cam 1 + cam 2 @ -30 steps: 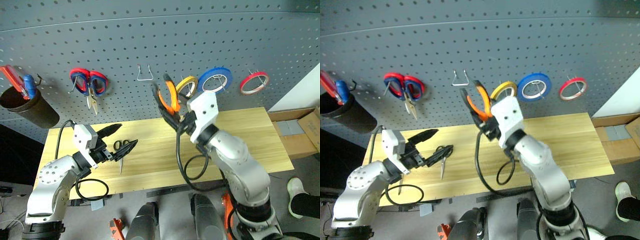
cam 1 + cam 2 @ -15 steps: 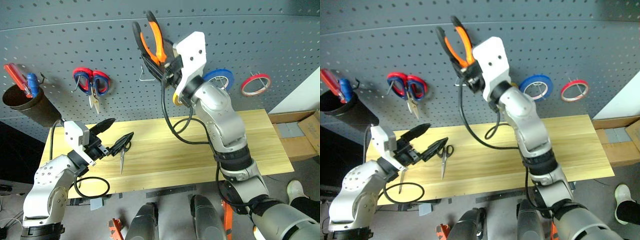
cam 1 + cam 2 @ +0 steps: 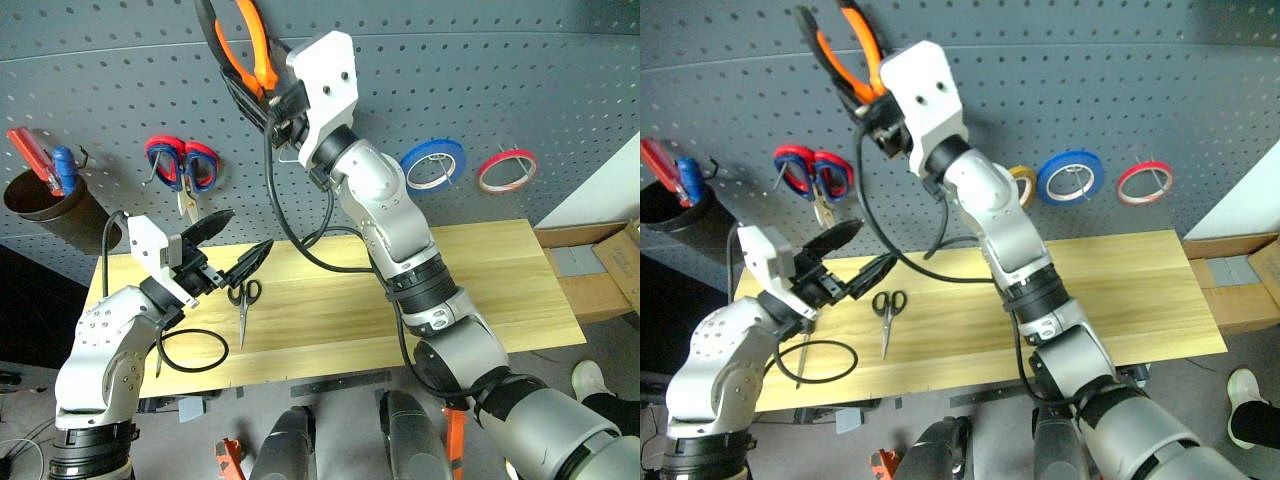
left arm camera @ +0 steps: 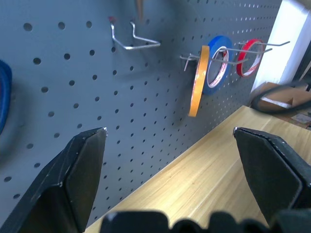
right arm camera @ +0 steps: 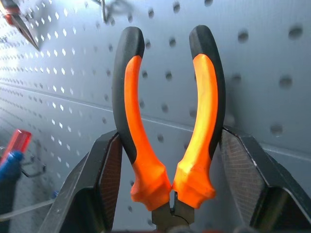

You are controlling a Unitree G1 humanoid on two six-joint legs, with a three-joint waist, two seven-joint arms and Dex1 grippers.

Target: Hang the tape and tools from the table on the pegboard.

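Pegboard (image 3: 520, 90) behind | right end effector (image 3: 262, 95) clamps pliers (image 3: 240, 45) | left end effector (image 3: 238, 245) apart above scissors (image 3: 242, 300)

Scissors (image 3: 241, 297) on table (image 3: 480, 290); tape (image 3: 507, 170) on pegboard (image 3: 520, 90), far right.

A workshop; a grey pegboard (image 3: 500, 90) hung with tools above a wooden table (image 3: 500, 270).

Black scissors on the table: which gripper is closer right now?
Left. The left gripper hovers open just above and beside the black scissors on the table. The right gripper is high up at the pegboard, holding the pliers.
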